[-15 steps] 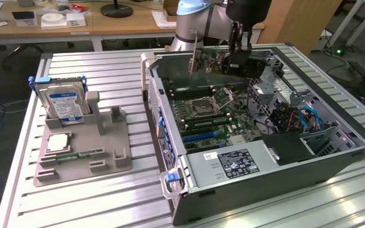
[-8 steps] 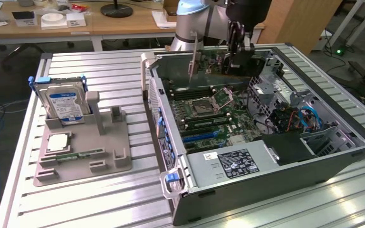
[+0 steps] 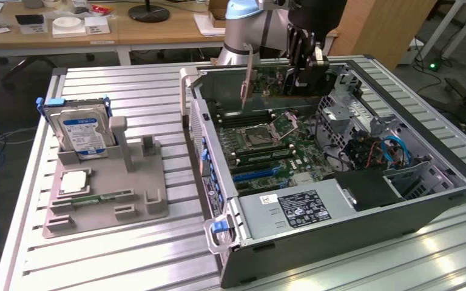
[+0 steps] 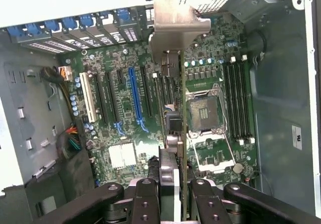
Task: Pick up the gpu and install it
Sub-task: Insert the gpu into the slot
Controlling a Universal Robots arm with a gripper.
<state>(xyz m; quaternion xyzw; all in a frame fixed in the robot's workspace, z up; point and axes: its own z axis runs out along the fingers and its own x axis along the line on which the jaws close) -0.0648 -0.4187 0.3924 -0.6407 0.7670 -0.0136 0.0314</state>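
While the pincer (image 4: 173,196) clamps the gpu (image 4: 175,78) edge-on, card hanging clear above the motherboard (image 4: 130,133), open case (image 3: 427,200) walls well apart

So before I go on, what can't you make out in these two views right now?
- Exterior view: the gripper grips the gpu above the open case; its fingertips hide the contact.
- Wrist view: the gpu shows edge-on, hiding the motherboard strip beneath, so the slot under it can't be told.
- Wrist view: the fingers are cut off by the edge.
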